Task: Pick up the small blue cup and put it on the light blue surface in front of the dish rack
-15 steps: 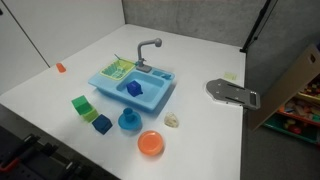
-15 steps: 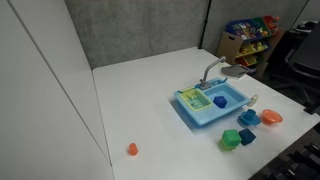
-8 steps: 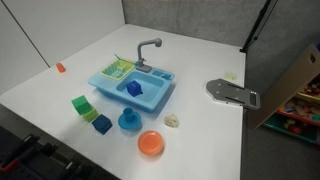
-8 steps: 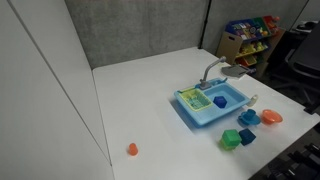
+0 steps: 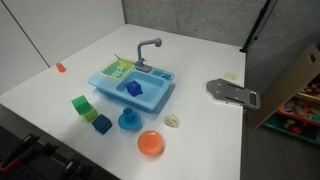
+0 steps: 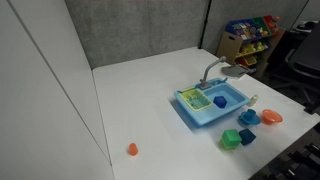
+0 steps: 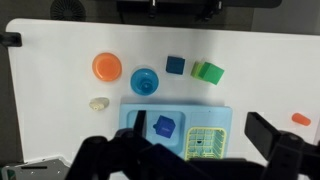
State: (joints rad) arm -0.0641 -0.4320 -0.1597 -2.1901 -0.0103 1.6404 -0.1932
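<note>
On the white counter (image 7: 50, 60) an orange round dish (image 7: 107, 67) lies near a small beige piece (image 7: 98, 103). A dark blue cube (image 7: 176, 65) and a green cube (image 7: 209, 72) stand just beside each other. A small orange thing (image 5: 60, 68) lies well apart from them.

2 exterior views slant down from afar, wrist view straight down; all share the sink (image 5: 166, 90) (image 6: 200, 119) (image 7: 138, 114).
</note>
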